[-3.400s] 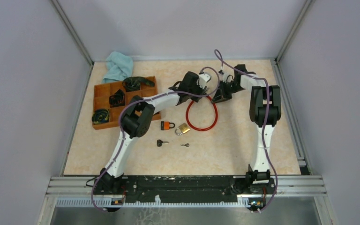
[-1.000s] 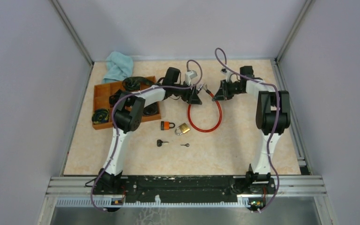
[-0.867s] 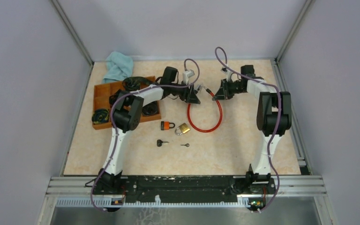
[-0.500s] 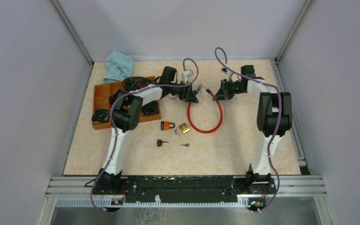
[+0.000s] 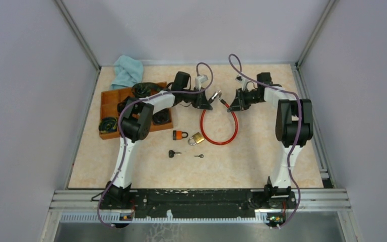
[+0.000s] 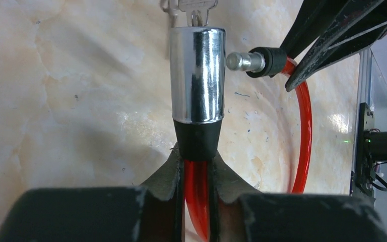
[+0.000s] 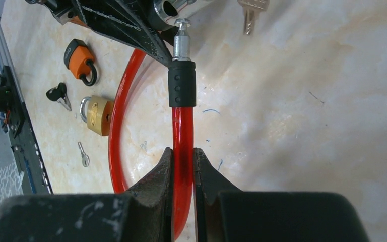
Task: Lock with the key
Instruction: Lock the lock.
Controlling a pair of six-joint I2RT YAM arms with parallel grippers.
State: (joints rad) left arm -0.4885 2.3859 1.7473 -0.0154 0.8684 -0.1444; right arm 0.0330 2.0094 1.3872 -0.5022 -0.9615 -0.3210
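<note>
**Cable lock, one.** The red cable lock [image 5: 219, 137] lies as a loop on the table [image 5: 262, 151], at mid-depth between the two arms. Both of its ends are raised off the surface.

**Grippers, two.**
- The left gripper [image 6: 196, 157] is clamped on the red cable directly below the chrome cylinder [image 6: 197, 75], and both fingers press the cable.
- The right gripper [image 7: 183, 157] is clamped on the red cable below the black collar [image 7: 182, 83] that carries the steel pin [image 7: 181, 38].

**End alignment.** The pin tip stands just beside the cylinder's side wall and is not inside it. Whether the two touch cannot be told. One key [image 6: 191, 6] protrudes from the cylinder's far end.

**Padlocks, two.** An orange padlock [image 5: 180, 134] and a brass padlock [image 5: 196, 138] lie side by side, just left of the loop.

**Loose keys, two.** A black-headed key [image 5: 173, 154] and a small silver key [image 5: 199, 156] lie apart from each other, nearer the arm bases than the padlocks.

**Other items.**
- One wooden tray [image 5: 105, 107] sits at the left and holds black coiled items in its compartments. The left arm covers part of it, so the count is unclear.
- One teal cloth [image 5: 127, 71] lies behind the tray.
</note>
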